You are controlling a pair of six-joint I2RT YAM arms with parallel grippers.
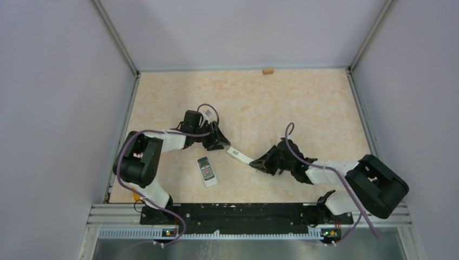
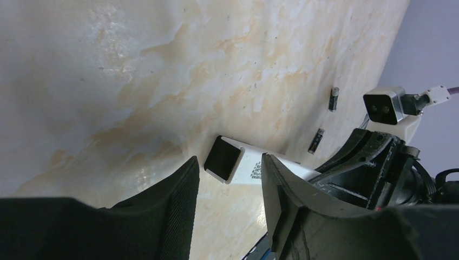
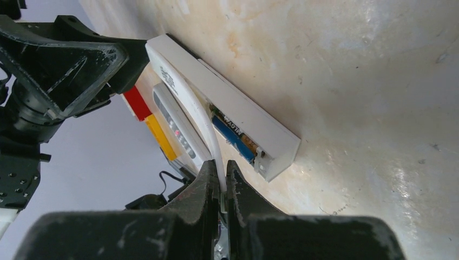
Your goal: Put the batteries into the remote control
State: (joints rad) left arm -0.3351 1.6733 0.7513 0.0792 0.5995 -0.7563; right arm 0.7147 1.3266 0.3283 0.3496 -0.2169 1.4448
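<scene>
A long white remote control point(image 1: 236, 153) lies on the table between the arms. Its back is open, and a bluish battery point(image 3: 231, 137) lies in the compartment beside a darker one point(image 3: 224, 120). My right gripper point(image 3: 221, 172) is shut on the thin white battery cover point(image 3: 201, 116), which curves up off the remote's back. My left gripper point(image 2: 228, 165) is open just short of the remote's dark end window point(image 2: 222, 158), with nothing between its fingers. Two loose batteries point(image 2: 334, 99) point(image 2: 316, 141) lie on the table beyond the remote.
A second, shorter remote point(image 1: 206, 171) with buttons lies face up near the front, left of centre. A small wooden block point(image 1: 267, 70) sits against the back wall. The right arm's fingers are close to my left gripper's right finger.
</scene>
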